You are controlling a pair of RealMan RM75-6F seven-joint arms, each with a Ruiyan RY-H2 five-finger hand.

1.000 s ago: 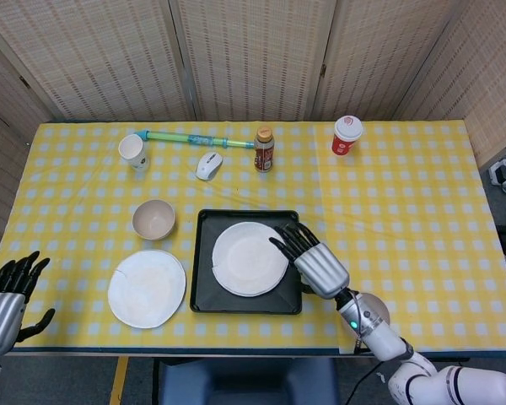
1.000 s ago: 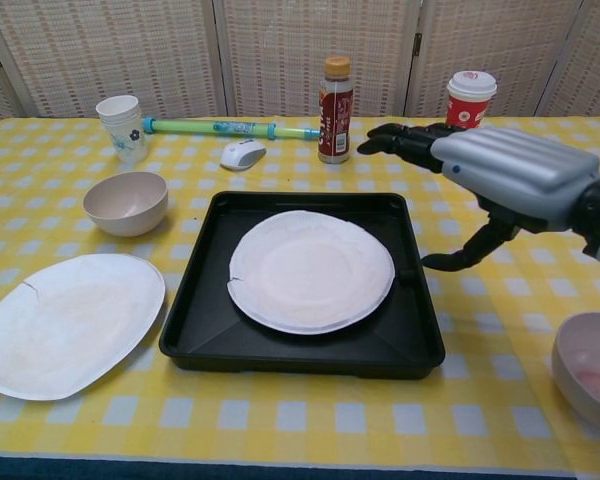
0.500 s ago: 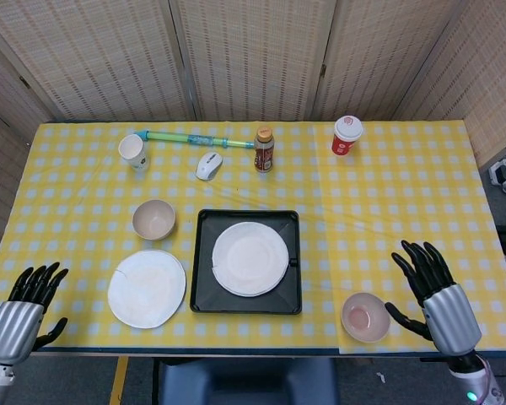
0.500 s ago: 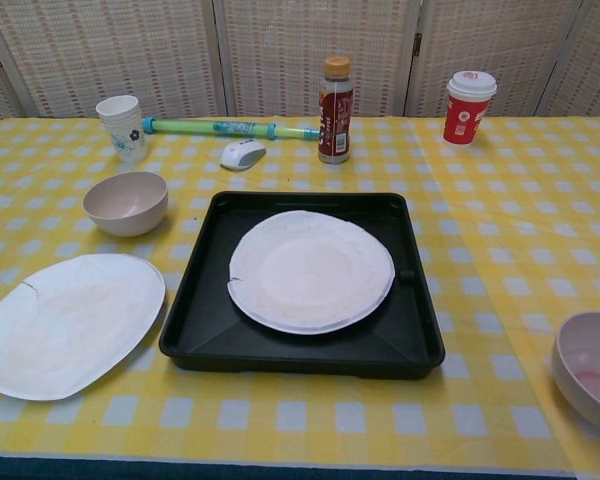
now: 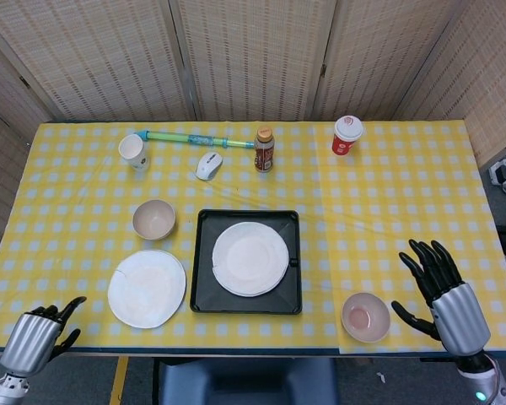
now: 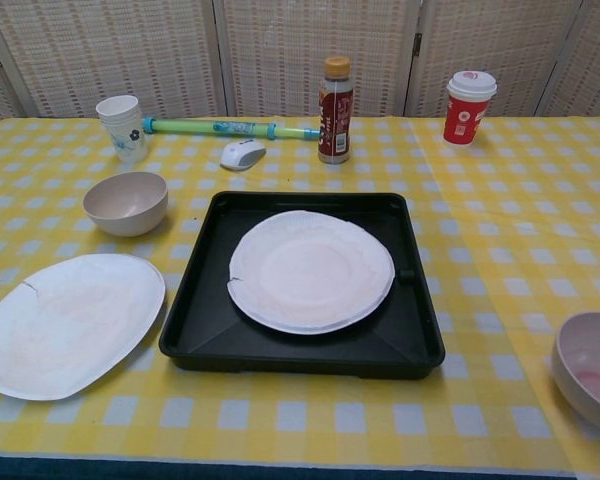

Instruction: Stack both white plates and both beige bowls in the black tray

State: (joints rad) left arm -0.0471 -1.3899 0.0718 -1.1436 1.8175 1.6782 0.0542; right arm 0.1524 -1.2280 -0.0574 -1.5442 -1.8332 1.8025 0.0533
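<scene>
Plate (image 6: 311, 269) white, round, flat in black tray (image 6: 408, 345); right hand (image 5: 443, 289) spread, left hand (image 5: 39, 336) curled, both w/o load.

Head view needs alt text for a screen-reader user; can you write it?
A black tray holding one white plate sits mid-table on a yellow checked cloth, with a second white plate and a beige bowl to its left. Another beige bowl lies near the open right hand; the left hand hangs at the table's corner.
</scene>
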